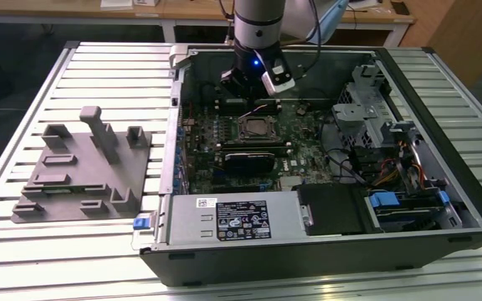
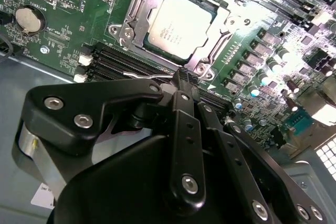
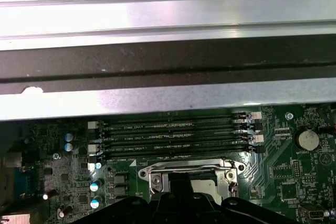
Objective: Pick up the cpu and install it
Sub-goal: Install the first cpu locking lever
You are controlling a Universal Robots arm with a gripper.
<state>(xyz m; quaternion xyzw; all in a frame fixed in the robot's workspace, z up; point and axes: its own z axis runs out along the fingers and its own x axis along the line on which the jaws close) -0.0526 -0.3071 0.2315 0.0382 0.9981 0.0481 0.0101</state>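
Observation:
The cpu point(image 2: 181, 19), a small square chip with a pale silver face, lies flat in its socket on the green motherboard point(image 2: 79, 3), inside the metal socket frame point(image 2: 126, 30). My gripper point(image 2: 184, 75) hangs just beside the socket, over the black memory slots, with its black fingers closed together and nothing between them. A thin wire socket lever point(image 2: 144, 75) runs up to the fingertips. In the exterior view my gripper point(image 1: 248, 95) is inside the open computer case, just behind the socket point(image 1: 258, 128). In the first wrist view the gripper point(image 3: 184, 195) covers part of the socket frame point(image 3: 157, 174).
The open computer case point(image 1: 442, 81) lies on a slatted metal table. A grey plastic tray with upright blocks point(image 1: 82, 169) sits at the exterior view's left. Inside the case are a black expansion card point(image 1: 250, 160), a power supply point(image 1: 233, 219) and drive bays with cables point(image 1: 391, 163).

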